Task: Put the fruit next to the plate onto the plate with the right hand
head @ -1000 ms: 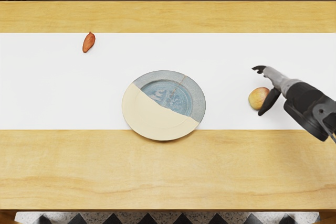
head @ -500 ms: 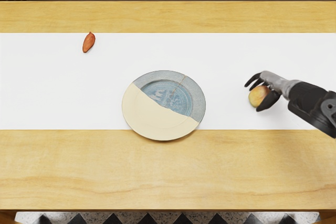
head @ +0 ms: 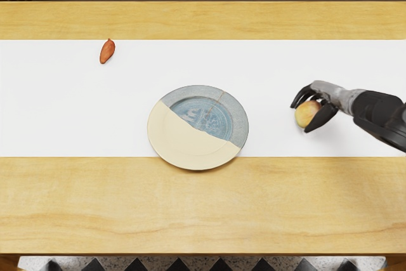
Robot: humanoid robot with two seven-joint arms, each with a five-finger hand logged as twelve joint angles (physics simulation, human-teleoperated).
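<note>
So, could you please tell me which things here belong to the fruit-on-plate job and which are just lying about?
For the job: fruit, right hand curled around it, plate.

Just lying about: reddish-brown item far back on the left, white runner, wooden table.

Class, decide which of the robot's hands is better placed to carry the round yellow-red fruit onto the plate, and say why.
Right. The right hand is wrapped around the round yellow-red fruit, to the right of the blue-and-cream round plate. No left arm shows in the view.
</note>
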